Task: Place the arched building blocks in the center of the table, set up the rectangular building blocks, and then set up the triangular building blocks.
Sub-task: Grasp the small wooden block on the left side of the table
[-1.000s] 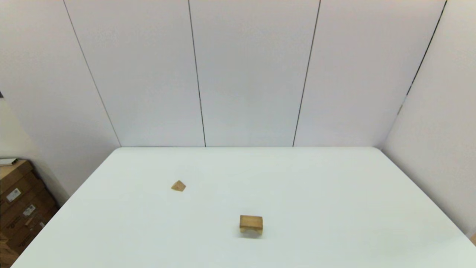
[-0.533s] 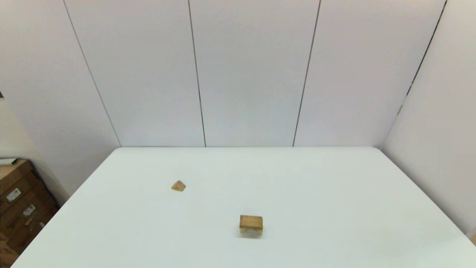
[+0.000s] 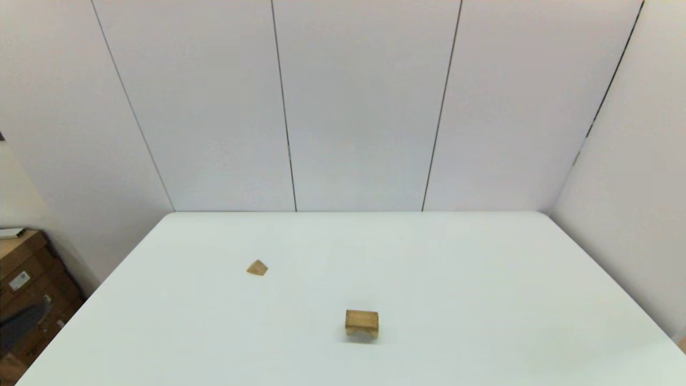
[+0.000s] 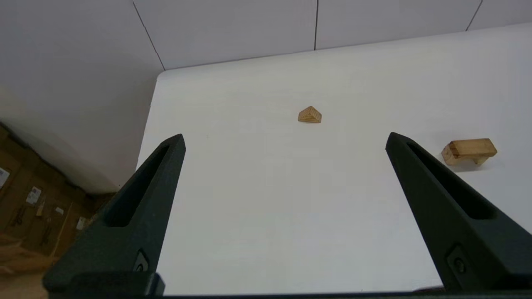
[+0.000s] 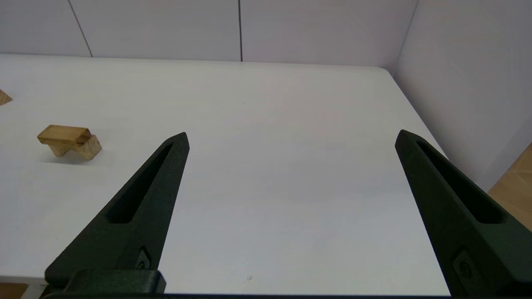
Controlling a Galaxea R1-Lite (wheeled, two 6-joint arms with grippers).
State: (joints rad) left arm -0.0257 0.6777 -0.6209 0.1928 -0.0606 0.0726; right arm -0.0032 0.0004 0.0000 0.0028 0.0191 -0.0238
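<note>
Near the middle of the table (image 3: 455, 279) stands the arched block (image 3: 351, 331), notch down. The darker rectangular slab (image 3: 362, 317) seems to lie flat on top of it; the right wrist view shows the slab (image 5: 62, 133) sitting slightly askew on the arch (image 5: 90, 149). The small triangular block (image 3: 257, 267) lies alone, farther back and to the left. My left gripper (image 4: 284, 137) hangs open over the table's near left part, short of the triangular block (image 4: 309, 115). Over the near right part, my right gripper (image 5: 291, 135) is open and holds nothing.
Cardboard boxes (image 3: 27, 279) stand on the floor past the table's left edge, where a dark part of the left arm (image 3: 24, 321) shows. White wall panels close the back and right sides.
A dark part of the left arm has come into the head view at the lower left edge. The blocks have not moved.
</note>
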